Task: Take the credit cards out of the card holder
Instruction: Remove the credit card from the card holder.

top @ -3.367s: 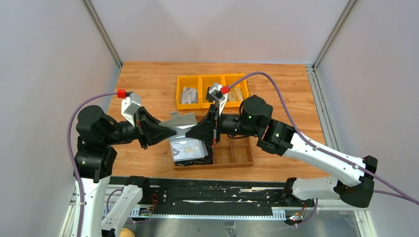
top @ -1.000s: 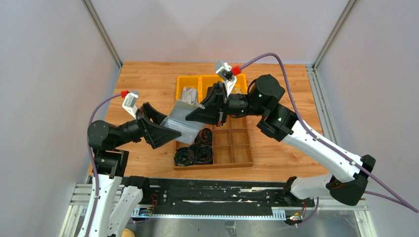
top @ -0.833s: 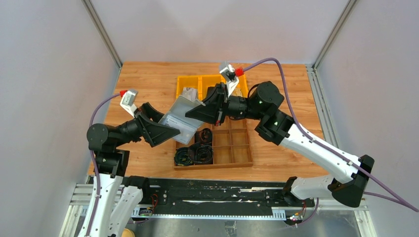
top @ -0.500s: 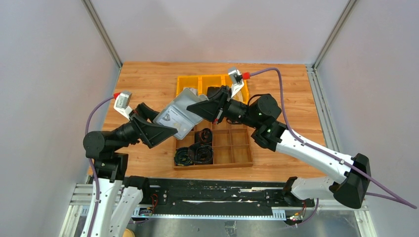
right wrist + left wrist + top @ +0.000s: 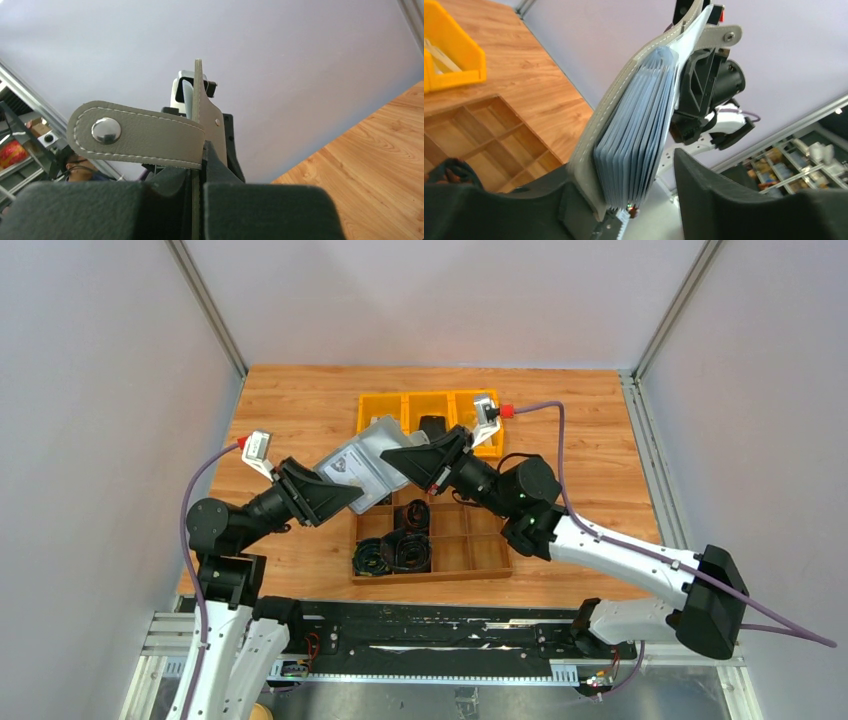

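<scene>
Grey card holder (image 5: 360, 462) aloft between jaws

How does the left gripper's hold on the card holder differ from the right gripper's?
The left gripper stands open around the thick fanned side of the card holder; the right gripper is shut on its thin cover. The left gripper is at its nearer end, the right gripper at its farther end. Both touch it aloft.
</scene>
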You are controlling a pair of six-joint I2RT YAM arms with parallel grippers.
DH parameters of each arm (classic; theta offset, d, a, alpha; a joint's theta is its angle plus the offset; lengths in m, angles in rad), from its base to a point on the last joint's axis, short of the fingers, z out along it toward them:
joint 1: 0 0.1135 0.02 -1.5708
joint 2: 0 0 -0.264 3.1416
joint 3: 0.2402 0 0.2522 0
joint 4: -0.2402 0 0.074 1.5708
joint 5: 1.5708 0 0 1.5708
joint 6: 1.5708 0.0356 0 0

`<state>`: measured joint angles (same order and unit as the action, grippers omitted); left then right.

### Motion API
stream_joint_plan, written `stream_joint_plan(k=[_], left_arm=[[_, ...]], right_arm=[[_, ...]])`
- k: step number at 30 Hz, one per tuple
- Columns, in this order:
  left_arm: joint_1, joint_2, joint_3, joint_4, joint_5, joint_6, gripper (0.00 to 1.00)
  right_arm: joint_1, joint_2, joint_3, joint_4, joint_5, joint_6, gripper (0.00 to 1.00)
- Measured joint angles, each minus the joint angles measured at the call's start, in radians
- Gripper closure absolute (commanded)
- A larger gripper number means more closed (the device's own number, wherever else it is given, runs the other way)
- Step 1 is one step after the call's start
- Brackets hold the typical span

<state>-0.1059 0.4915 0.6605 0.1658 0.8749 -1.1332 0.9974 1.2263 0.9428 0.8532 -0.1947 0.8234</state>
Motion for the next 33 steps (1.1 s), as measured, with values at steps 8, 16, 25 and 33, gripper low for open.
stream_joint_plan(k=[8, 16, 25, 33], left_arm=[[0.018, 0.001, -0.022, -0.051, 0.003, 0.015, 0.89], [0.034, 0.139, 0.134, -0.436, 0.004, 0.323, 1.00], [0.043, 0.291, 0.333, -0.841, 0.042, 0.740, 1.00], [0.043, 0.306, 0.413, -0.996, 0.080, 0.916, 1.00]], right_arm=[[0.046, 0.003, -0.114, 0.121, 0.168, -0.004, 1.00], [0.008, -0.005, -0.152, 0.014, 0.135, -0.007, 0.69], [-0.097, 0.029, 0.091, -0.428, -0.174, -0.115, 0.60], [-0.101, 0.074, 0.175, -0.647, -0.233, -0.191, 0.43]])
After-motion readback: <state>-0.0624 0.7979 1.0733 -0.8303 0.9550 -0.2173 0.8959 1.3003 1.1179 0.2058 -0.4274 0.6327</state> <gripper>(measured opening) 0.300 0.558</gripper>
